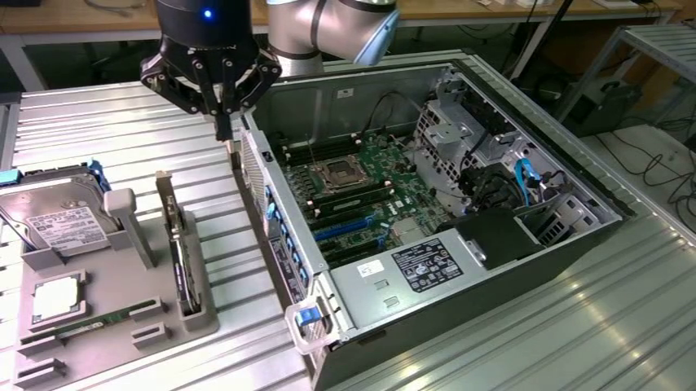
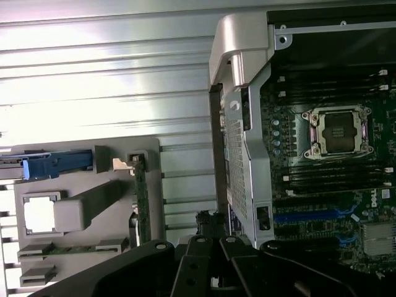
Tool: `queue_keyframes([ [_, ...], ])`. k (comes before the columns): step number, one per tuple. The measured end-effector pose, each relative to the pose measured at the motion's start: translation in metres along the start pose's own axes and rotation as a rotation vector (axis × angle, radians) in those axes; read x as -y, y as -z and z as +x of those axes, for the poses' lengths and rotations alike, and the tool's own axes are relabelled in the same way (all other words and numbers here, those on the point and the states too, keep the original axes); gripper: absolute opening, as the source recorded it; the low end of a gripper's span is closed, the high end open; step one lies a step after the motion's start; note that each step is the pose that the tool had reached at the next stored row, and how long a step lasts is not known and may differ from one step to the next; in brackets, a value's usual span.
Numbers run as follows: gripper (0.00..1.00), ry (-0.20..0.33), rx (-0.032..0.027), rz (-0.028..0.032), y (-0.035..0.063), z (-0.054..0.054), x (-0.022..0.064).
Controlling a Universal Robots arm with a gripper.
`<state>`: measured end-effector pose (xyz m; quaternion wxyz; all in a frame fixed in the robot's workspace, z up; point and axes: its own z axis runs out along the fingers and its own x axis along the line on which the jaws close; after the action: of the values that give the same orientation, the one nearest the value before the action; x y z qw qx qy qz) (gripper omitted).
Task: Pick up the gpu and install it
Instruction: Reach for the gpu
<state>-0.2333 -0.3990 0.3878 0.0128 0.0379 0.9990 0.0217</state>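
Observation:
The gpu (image 1: pixel 174 244) stands on its edge in a slot of the grey holder (image 1: pixel 130 326) at the exterior view's left, a thin green card with its silver bracket at the far end. The wrist view has the gpu (image 2: pixel 140 204) edge-on in the holder. My gripper (image 1: pixel 225 134) hangs above the table by the open computer case's (image 1: pixel 272 236) rear corner, beyond the gpu's far end and well above it. Its fingers point down, are shut together and carry nothing. The gripper (image 2: pixel 210 219) tips sit between the holder and the case wall.
The holder also carries a silver hard drive (image 1: pixel 55 220), a processor (image 1: pixel 55 301) and a memory stick (image 1: pixel 98 322). Inside the case lie the motherboard with its socket (image 1: pixel 337 173) and blue card slots (image 1: pixel 348 228). Black and blue cables (image 1: pixel 522 183) fill the far side.

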Motion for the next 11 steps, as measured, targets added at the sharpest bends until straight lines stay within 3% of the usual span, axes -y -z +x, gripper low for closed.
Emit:
queue_keyframes([
  [11, 0.11, 0.000, 0.0000, 0.0000, -0.0003, 0.0091, 0.0010],
])
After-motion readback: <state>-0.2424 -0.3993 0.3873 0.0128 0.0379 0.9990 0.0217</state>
